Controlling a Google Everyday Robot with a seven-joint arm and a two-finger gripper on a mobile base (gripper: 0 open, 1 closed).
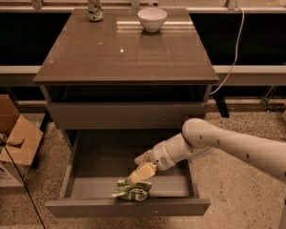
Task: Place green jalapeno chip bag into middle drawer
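Observation:
The green jalapeno chip bag (132, 190) lies crumpled on the floor of the open middle drawer (100, 187), close to the drawer's front wall. My gripper (135, 169) reaches into the drawer from the right and hovers just above the bag. Its pale fingers (142, 171) are spread apart, and the lower one sits right at the bag's top edge. The white arm (229, 144) comes in from the lower right.
A drinks can (93, 5) and a white bowl (152, 19) stand at the back of the brown tabletop (124, 51). The top drawer front (128, 114) is shut. Cardboard boxes (12, 137) sit on the floor to the left. A cable (236, 46) hangs at the right.

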